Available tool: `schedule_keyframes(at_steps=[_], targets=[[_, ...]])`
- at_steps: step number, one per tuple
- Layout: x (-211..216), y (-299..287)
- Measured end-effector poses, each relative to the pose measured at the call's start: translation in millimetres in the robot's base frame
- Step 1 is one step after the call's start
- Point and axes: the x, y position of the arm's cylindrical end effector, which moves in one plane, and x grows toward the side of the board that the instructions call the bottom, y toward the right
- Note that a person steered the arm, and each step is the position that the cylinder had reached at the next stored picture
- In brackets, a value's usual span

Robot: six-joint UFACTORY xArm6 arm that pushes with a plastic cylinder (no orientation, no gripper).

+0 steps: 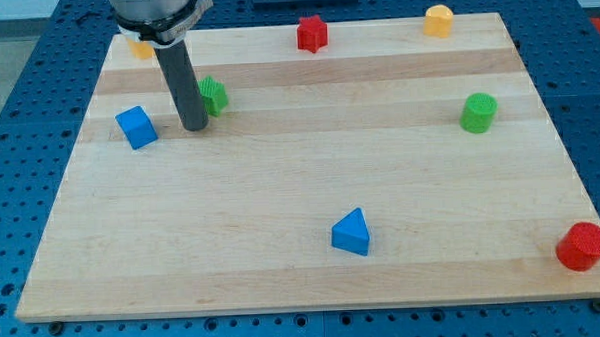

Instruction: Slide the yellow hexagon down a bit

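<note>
Bright, even light (soft shadows), sharp focus.

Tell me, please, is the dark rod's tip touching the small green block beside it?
Cannot tell. In the camera view my tip overlaps the green block, hiding its near edge; no gap or contact shows plainly.

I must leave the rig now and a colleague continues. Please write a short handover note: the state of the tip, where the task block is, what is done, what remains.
My tip rests on the board at the view's upper left, between the blue cube and the green block, close beside the green one.
The yellow hexagon sits at the board's top edge, to the view's left, beyond the tip.
Done: the push has not begun.
Left: bring the tip above the hexagon and push it down a bit.
</note>
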Motion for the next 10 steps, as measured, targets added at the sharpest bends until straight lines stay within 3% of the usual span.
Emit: schedule_keyframes(at_steps=[1,2,3,5,6,8,9,10], targets=[[-0.2,49.7],[-28.5,108.0],[-61.1,127.5],[-87.8,40.5],[-125.9,21.1],[-123.0,-74.5],[-99.4,-134.9],[-94.9,-155.3]])
